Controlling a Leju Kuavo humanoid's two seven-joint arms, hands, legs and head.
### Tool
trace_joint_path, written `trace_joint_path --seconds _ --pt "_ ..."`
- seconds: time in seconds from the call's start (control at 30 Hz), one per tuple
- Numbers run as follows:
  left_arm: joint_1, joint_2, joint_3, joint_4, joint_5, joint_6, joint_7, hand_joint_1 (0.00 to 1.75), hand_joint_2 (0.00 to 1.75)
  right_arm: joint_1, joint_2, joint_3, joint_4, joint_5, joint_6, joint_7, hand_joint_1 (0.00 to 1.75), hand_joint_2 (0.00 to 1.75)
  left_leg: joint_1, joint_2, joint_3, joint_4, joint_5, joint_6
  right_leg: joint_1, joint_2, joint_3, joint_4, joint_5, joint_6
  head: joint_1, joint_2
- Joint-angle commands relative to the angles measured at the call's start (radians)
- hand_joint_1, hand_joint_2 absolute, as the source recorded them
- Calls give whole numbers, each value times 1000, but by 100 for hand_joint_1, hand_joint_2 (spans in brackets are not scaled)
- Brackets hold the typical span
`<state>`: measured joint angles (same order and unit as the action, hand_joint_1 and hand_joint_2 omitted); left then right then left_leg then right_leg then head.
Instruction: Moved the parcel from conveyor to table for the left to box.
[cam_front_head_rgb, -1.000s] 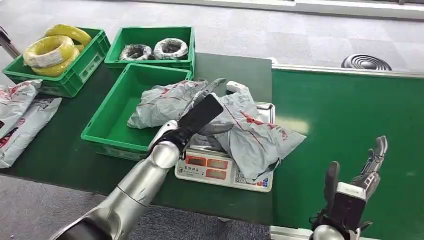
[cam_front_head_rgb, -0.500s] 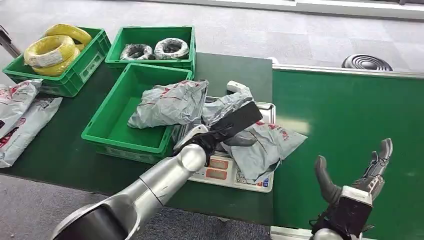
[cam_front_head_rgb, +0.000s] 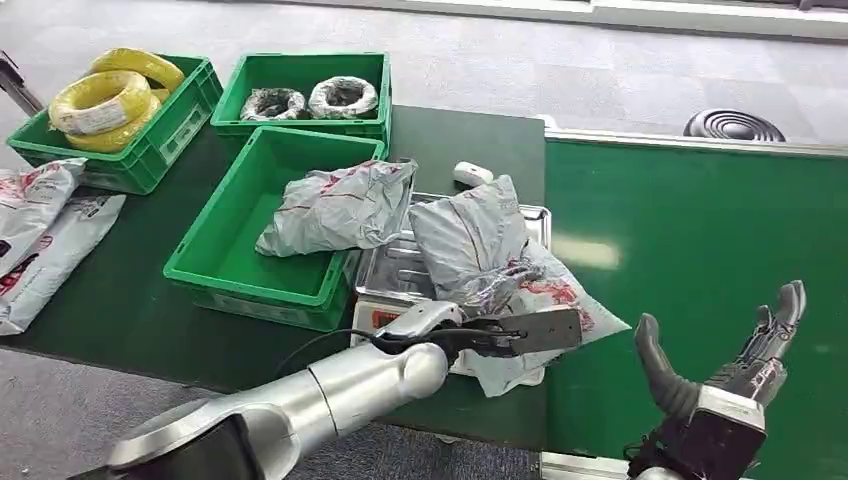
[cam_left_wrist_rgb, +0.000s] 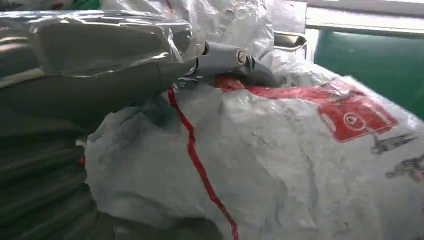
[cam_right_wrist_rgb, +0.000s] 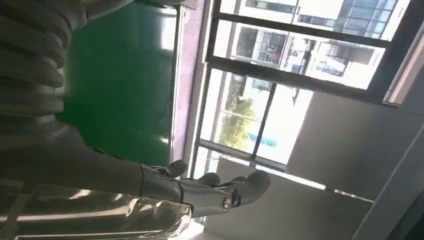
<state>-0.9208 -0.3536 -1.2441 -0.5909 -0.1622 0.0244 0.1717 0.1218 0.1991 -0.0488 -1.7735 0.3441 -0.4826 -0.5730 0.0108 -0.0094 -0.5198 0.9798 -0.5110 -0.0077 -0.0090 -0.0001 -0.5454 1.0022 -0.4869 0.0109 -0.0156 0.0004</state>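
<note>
On the scale (cam_front_head_rgb: 395, 275) at the surface's (cam_front_head_rgb: 130, 300) right edge lies the parcel (cam_front_head_rgb: 480, 250), gripped by the left hand (cam_front_head_rgb: 500, 335). Right hand (cam_front_head_rgb: 745, 375) hovers over the conveyor (cam_front_head_rgb: 690, 230), fingers spread, holding nothing.

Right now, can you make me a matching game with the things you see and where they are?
Things:
1. yellow coils
2. parcel
3. right hand
4. black coils

Places:
A. on the scale
B. over the conveyor
C. far middle bin
D. far left bin

Pairs: 1-D, 2-A, 3-B, 4-C
</note>
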Motion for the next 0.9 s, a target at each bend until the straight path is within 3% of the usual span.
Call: trace_joint_path --seconds 0.03,0.9 --pt "-9 5 -169 88 -52 -19 34 162 175 -17 12 -12 40 -36 22 -19 0 175 0 2 1 -2 1 0 0 1 1 -2 2 0 0 0" --pt "-12 5 -168 89 -52 -18 34 162 175 -19 12 -12 41 -36 22 -19 0 175 0 2 5 -2 1 0 0 2 4 -2 2 0 0 0"
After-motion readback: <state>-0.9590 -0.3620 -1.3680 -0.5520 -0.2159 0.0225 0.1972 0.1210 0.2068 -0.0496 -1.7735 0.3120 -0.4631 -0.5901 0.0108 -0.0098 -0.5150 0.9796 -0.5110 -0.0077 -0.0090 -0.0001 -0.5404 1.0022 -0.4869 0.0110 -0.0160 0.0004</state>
